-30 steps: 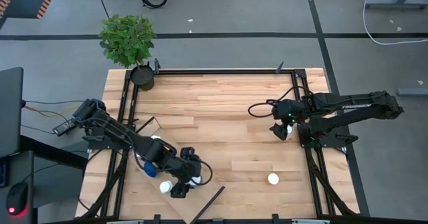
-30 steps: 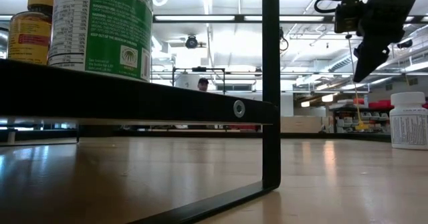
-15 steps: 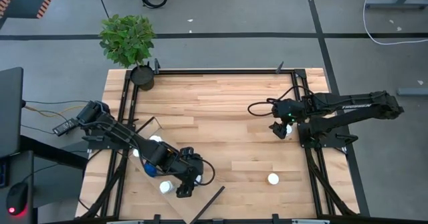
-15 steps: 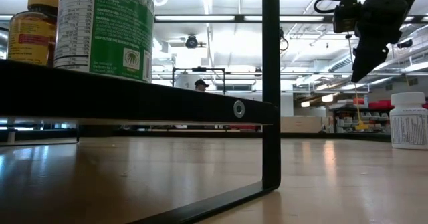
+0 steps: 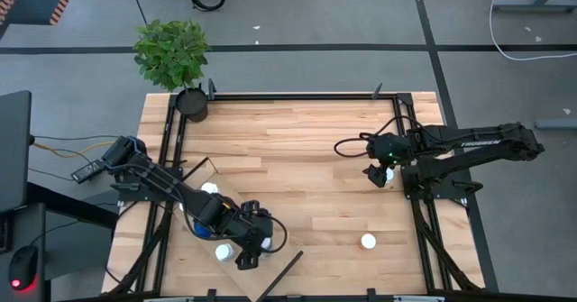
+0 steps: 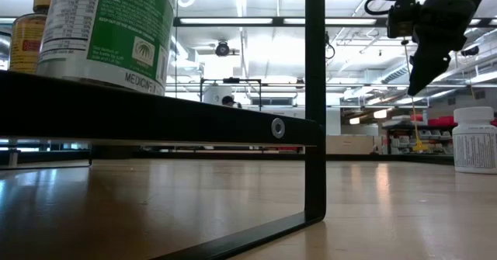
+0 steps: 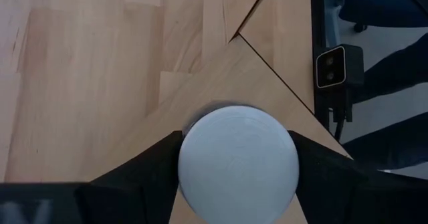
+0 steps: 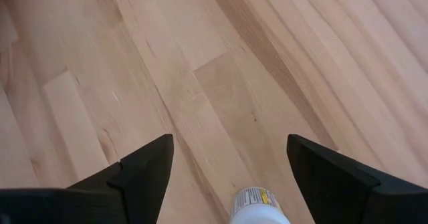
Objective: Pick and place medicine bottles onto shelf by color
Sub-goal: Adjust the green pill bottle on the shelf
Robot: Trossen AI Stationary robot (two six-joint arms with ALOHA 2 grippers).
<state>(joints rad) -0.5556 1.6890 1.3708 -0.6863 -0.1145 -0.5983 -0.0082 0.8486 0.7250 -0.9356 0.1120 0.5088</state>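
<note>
White-capped bottle sits on the pale shelf at lower left of the high view, between the left gripper fingers, which touch both its sides. Bottles already stand there, including an amber one; another white bottle waits lower right on the table. Right gripper hangs spread and empty at right.

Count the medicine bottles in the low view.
3: yellow-capped amber bottle and tilted green-labelled bottle, both over the dark shelf edge at left; white bottle far right. Others may be hidden.
</note>
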